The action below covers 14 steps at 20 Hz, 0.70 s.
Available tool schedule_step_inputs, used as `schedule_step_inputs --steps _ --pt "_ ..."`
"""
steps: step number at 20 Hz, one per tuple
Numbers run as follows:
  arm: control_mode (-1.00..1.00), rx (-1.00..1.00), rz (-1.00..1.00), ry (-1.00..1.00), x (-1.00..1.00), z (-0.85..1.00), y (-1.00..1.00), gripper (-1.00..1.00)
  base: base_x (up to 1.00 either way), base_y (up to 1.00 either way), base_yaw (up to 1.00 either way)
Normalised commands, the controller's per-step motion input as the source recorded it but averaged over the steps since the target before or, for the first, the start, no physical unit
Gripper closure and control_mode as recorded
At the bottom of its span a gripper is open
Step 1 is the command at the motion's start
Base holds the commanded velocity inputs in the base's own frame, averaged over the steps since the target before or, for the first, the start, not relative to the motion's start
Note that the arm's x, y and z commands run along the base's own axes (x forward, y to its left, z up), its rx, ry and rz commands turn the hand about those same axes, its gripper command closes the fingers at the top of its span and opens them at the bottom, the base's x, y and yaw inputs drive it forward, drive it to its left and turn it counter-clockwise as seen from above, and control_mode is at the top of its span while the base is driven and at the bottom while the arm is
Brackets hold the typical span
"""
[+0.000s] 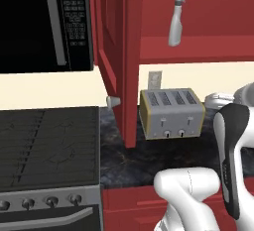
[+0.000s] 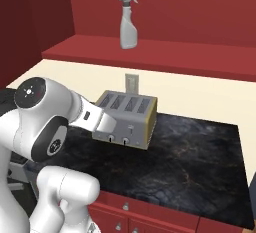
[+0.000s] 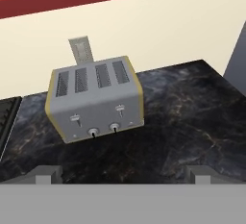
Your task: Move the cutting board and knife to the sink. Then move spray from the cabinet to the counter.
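The spray [image 1: 177, 19] [image 2: 128, 21], a pale grey-white trigger bottle, stands upright on the lower shelf of the open dark red cabinet [image 1: 213, 51] [image 2: 170, 52]. The black veined counter [image 2: 195, 162] [image 3: 192, 112] [image 1: 121, 163] lies below it. My gripper [image 3: 122, 176] is open and holds nothing. It hovers high over the counter's front part and faces the toaster, at about the height of the shelf with the spray. The cutting board, the knife and the sink are out of view.
A grey four-slot toaster [image 1: 171, 113] [image 2: 126, 118] [image 3: 94, 98] stands on the counter under the cabinet, in front of a wall outlet [image 3: 80, 50]. The cabinet door [image 1: 113, 46] hangs open toward me. A stove [image 1: 47, 145] and microwave [image 1: 44, 22] are on the left.
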Motion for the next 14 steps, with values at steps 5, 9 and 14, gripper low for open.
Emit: schedule_step_inputs --steps 5,9,14 --pt "1.00 0.00 0.00 0.00 0.00 0.00 0.00 -1.00 0.00 0.00 0.00" --pt "-1.00 0.00 0.00 0.00 0.00 0.00 0.00 -1.00 0.00 0.00 0.00" --pt "-1.00 0.00 0.00 0.00 -0.01 0.13 0.00 -1.00 0.00 0.00 0.00"
